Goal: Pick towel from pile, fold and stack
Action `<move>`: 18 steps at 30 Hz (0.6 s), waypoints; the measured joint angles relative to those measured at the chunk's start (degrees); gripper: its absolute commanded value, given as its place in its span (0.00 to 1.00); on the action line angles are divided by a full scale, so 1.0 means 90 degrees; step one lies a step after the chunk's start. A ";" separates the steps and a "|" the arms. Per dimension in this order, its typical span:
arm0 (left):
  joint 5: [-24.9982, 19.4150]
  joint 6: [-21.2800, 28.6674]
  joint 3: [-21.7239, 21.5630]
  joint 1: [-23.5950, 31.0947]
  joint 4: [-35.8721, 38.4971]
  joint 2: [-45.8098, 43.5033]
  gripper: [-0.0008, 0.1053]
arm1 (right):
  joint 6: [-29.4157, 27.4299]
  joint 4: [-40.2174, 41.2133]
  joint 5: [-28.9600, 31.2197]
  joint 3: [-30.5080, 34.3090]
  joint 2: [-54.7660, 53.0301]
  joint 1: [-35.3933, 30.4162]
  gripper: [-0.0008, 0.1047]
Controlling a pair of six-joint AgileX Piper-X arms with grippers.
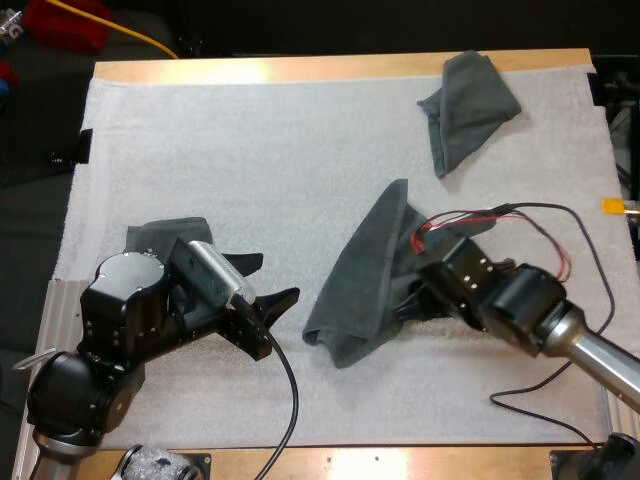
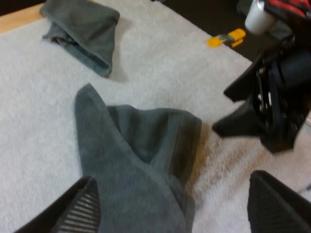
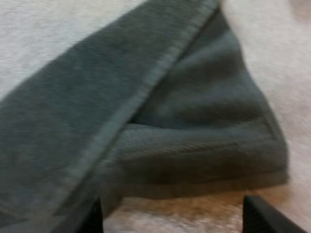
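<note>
At the near left of the wooden bench [image 1: 300, 70], over the white textured mat [image 1: 250, 150], the left end effector [image 1: 268, 282] is pointing toward the mat's middle. Its two black fingers [image 2: 77, 208] are standing wide apart and gripping nothing. Just beyond the left arm's body, a dark grey-green cloth towel, the near towel [image 1: 160, 235], is lying on the mat, with the arm covering part of it.

Toward the mat's middle, a second dark grey-green cloth towel, the middle towel [image 1: 365, 270], is lying loosely doubled over itself. One pointed corner is reaching toward the far side, and a thick folded edge is facing the right arm. This middle towel is sitting between the two end effectors, clear of the left one.

At its right edge, the right end effector [image 1: 408, 300] is hovering well above the mat. Its fingers [image 3: 265, 216] are spread wide above the folded edge, not pressing on it.

Near the far right corner of the mat, a third dark grey-green cloth towel, the far towel [image 1: 468, 105], is lying crumpled, well apart from both arms.
</note>
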 measured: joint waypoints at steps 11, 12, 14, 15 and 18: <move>0.0000 0.0000 0.0000 0.0000 0.0388 0.0000 0.60 | -0.0567 0.0158 -0.0940 0.0000 0.0000 -0.1789 0.56; 0.0000 0.0000 0.0000 0.0000 0.0418 0.0000 0.60 | -0.0647 0.0158 -0.1111 0.0000 0.0000 -0.1945 0.56; 0.0000 0.0000 0.0000 0.0000 0.0425 0.0000 0.60 | -0.0803 0.0139 -0.1381 0.0000 0.0000 -0.2317 0.56; 0.0000 0.0000 0.0000 0.0000 0.0425 0.0000 0.60 | -0.0876 0.0106 -0.1505 0.0000 0.0000 -0.2498 0.56; 0.0000 0.0000 0.0000 0.0000 0.0425 0.0000 0.60 | -0.0976 -0.0071 -0.1919 0.0041 0.0000 -0.3021 0.56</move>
